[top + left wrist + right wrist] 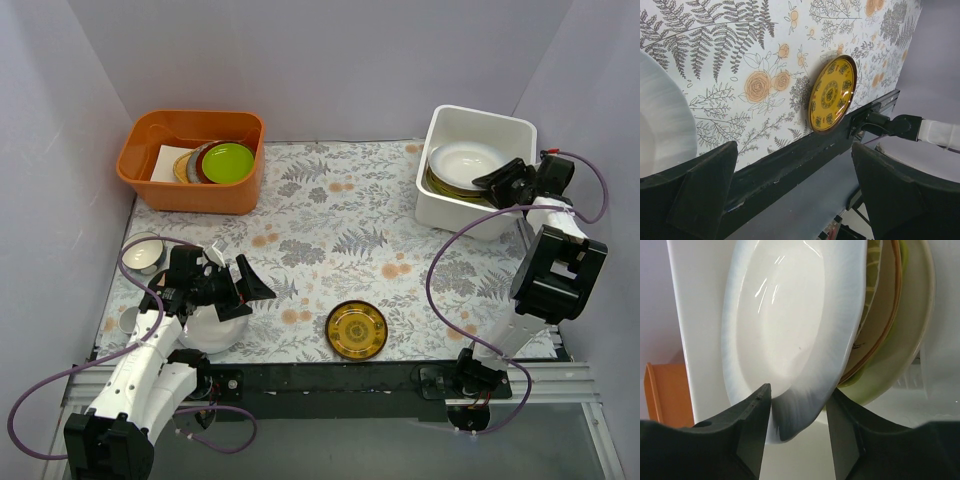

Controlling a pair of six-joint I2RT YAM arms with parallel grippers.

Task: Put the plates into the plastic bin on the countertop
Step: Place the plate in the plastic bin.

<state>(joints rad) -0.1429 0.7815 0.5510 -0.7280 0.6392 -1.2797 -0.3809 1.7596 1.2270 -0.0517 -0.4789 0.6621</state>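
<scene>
Releasing the white plate [785, 320], our right claw [799, 395] leaves it atop the stack [914, 340] inside the bin [480, 117]. Our left claw [794, 147] hangs open above the surface [330, 220], near the amber plate [832, 95] lying there.

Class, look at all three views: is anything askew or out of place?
The white plate in the plastic bin sits tilted on the stack, its rim loose between the right claw's opening fingers. One amber plate lies alone at the front edge of the countertop.
</scene>
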